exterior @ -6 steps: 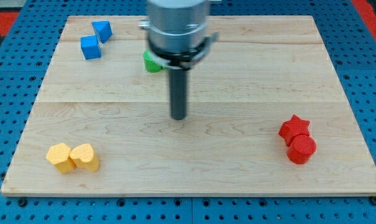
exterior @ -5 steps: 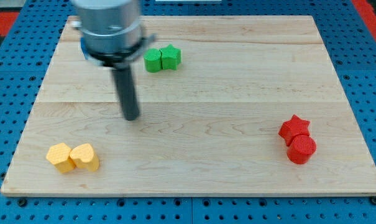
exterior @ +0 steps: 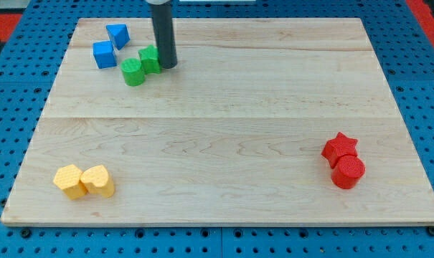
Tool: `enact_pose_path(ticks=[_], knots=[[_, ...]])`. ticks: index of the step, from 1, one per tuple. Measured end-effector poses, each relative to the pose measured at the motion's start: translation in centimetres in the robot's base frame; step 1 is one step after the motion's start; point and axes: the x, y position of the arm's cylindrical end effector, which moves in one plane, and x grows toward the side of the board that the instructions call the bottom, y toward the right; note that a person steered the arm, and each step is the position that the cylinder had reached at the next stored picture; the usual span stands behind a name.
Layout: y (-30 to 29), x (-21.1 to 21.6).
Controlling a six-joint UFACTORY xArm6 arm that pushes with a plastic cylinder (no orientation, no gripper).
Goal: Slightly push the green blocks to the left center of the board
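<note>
Two green blocks sit touching in the upper left part of the board: a green cylinder (exterior: 133,72) and a green star-like block (exterior: 149,59) to its upper right. My tip (exterior: 166,67) rests on the board against the right side of the green star-like block. The rod rises straight up out of the view's top.
Two blue blocks (exterior: 105,54) (exterior: 118,34) lie just left of the green pair near the top left corner. Two yellow blocks (exterior: 70,180) (exterior: 98,180) sit at the bottom left. A red star (exterior: 339,147) and red cylinder (exterior: 348,172) sit at the right. The wooden board (exterior: 224,143) lies on a blue pegboard.
The rod moved from the board's middle left up to the right side of the green pair. Both green blocks have slid left, toward the blue blocks.
</note>
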Motion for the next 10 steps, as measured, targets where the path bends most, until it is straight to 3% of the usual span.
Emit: enact_pose_path(ticks=[1,2,3,4,5,6,7,9,10], knots=[[1.1,-2.5],[-2.3,-3.9],[-8.9,-1.6],[-11.4,1.5],[-11.7,-0.4],[-7.3,-1.3],[-11.5,3.4],[-12.7,9.0],[-15.8,8.2]])
